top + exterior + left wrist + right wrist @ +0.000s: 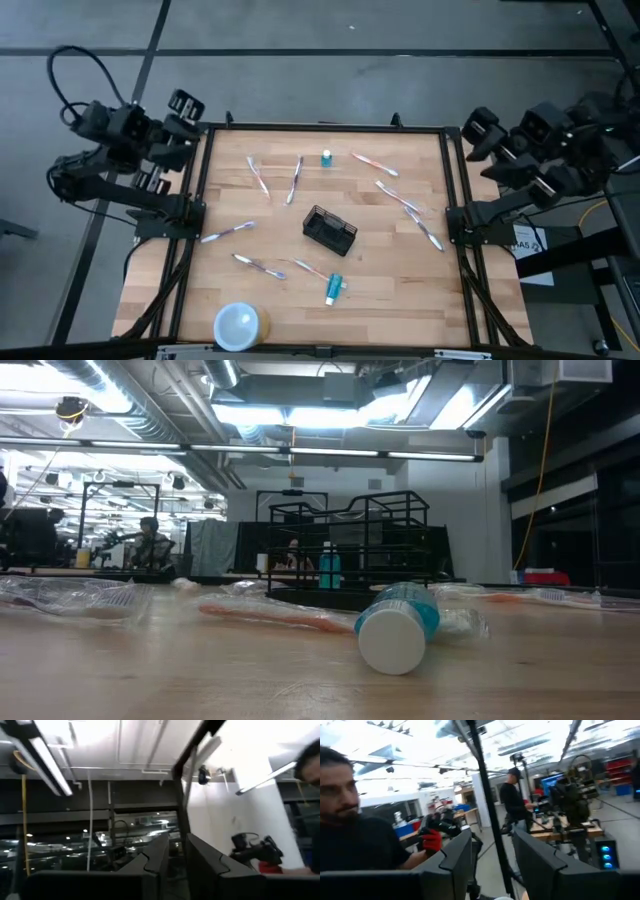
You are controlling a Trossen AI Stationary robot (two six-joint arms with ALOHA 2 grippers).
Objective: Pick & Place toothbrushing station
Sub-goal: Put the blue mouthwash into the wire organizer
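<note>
So the wooden surface (400, 290) is the biggest thing here, with both arms folded back off it. The left pincer (172, 865) is parked out past the surface's left edge near the far corner, aimed up at the ceiling; its fingers sit close with only a thin gap and nothing between them. The right pincer (492, 855) sits beyond the right edge, also near the far corner, fingers clearly apart and empty. Its wrist view catches a person in black (360, 840) close by and another person (512, 800) standing farther back in the room.

The toothbrushing station (330, 229), a little black mesh caddy, stands upright pretty much in the middle of the surface, not touched by either arm. A round white cup (240, 325) is at the near edge, toward the left corner. A teal tube with a white cap (334, 288) lies just nearside of the caddy, and a small blue bottle (326, 157) stands near the far edge. Toothbrushes in clear wrappers (405, 201) are scattered all around the caddy.
</note>
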